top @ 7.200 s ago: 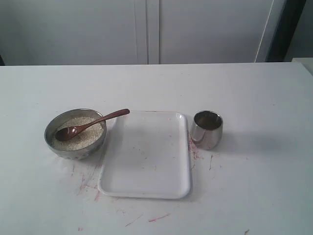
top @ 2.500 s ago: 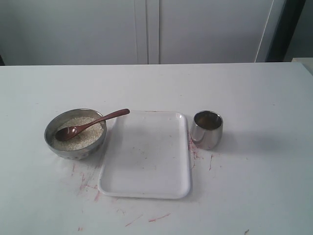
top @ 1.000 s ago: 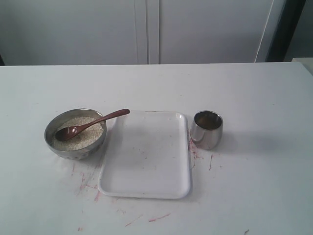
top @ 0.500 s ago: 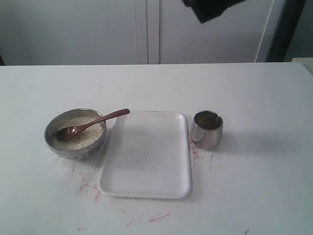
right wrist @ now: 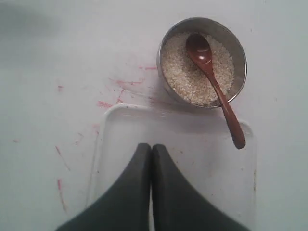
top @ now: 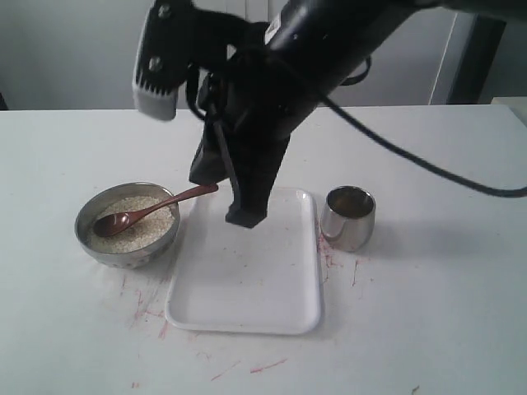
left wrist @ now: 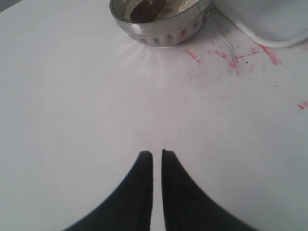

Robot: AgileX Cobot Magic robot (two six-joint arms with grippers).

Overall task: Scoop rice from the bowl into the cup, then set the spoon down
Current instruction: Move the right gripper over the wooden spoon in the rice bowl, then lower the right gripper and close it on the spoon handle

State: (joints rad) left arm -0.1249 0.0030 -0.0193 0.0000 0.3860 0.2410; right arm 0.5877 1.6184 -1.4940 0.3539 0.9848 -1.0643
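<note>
Newly arrived, right hand (top: 245,219) hovers above tray (top: 247,304) on red-scuffed white table (top: 428,329).

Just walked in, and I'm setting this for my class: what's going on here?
The right gripper hangs shut and empty above the white tray, near the spoon's handle. The spoon lies untouched, its head on the rice in the bowl. The cup stands on the tray's other side. The left gripper, slightly open and also empty, is over the table near the bowl.
</note>
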